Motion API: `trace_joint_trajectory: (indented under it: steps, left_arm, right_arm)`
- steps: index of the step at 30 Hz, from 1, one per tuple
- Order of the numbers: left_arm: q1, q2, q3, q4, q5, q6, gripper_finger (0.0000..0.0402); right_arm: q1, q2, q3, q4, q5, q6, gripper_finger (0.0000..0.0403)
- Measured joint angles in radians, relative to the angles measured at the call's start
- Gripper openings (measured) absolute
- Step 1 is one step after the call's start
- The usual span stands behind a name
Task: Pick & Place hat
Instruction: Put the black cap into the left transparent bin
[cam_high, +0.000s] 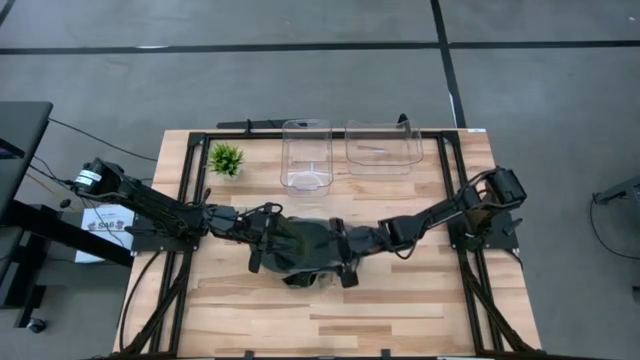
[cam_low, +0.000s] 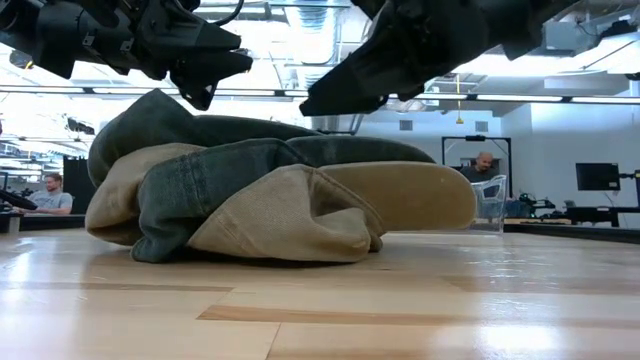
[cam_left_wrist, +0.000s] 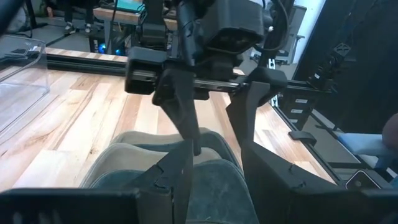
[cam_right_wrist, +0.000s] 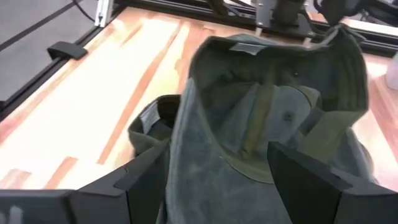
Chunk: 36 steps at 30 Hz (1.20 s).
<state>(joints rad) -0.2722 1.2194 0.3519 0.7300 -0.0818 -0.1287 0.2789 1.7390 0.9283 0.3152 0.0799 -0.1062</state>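
Observation:
A grey-green and tan hat (cam_high: 305, 250) (cam_low: 290, 190) lies crumpled at the table's middle. Its underside rests on the wood, and its tan brim (cam_low: 420, 195) sticks out sideways. My left gripper (cam_high: 268, 236) (cam_low: 205, 85) reaches in from the table's left and is part open just above the hat. My right gripper (cam_high: 342, 252) (cam_low: 330, 98) (cam_right_wrist: 221, 155) comes from the right and stands open just over the hat, a finger on either side of the cloth. I see no touch. The hat's open inside faces it. My left gripper has nothing between its two fingers; the hat lies below them. The fingers come nearly level from the table's left. The whole hat lies on the table.
Two clear plastic bins (cam_high: 306, 155) (cam_high: 383, 145) stand at the table's far edge, with a small green plant (cam_high: 226, 158) to their left. Black frame rails run along the table's left, right and far sides. People sit in the room behind the table (cam_low: 485, 165).

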Motion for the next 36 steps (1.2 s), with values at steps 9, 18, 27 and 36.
trace_joint_trajectory:
  steps: [9,18,27,36]
  left_arm:
    - [0.000,0.000,0.000,0.001,0.000,-0.011,0.0134]
    - [-0.036,0.000,0.000,0.005,0.000,-0.045,0.0134]
    - [-0.089,0.011,-0.001,0.052,0.000,-0.044,0.0134]
    - [-0.085,0.020,0.000,0.059,-0.025,-0.017,0.0134]
  right_arm:
    - [0.010,0.000,0.000,0.023,-0.001,0.034,0.0260]
    - [0.042,0.019,-0.001,0.056,0.073,0.080,0.0260]
    - [0.075,0.099,0.083,0.085,0.129,0.081,0.0260]
    - [0.067,0.200,0.139,0.029,0.129,0.107,0.0260]
